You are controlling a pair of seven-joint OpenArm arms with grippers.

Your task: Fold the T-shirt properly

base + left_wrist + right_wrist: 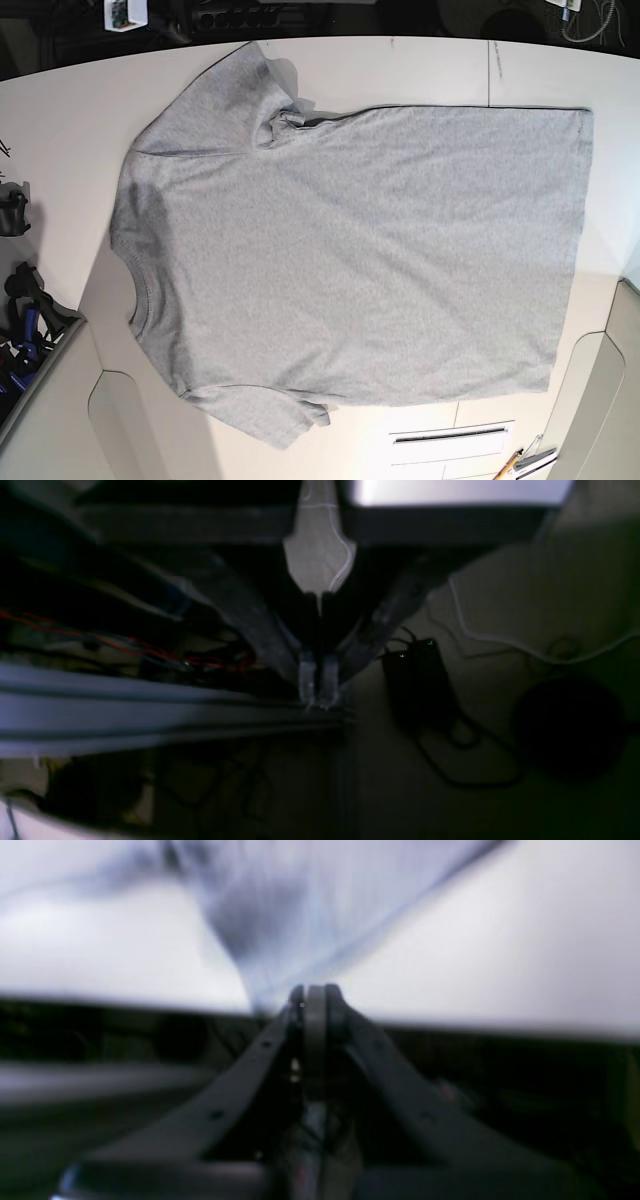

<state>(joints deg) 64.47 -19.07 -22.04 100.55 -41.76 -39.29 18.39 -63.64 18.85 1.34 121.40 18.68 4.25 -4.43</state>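
The grey T-shirt (350,260) is spread flat on the white table (60,110). Both pincers, left gripper (318,690) and right gripper (315,995), are seen clenched on nothing.

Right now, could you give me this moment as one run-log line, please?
shirt: flat on table, plain side up, unfolded | left gripper: shut, empty, off the table | right gripper: shut, empty

White table (420,65); black power strip (240,17) (cabled) behind it.
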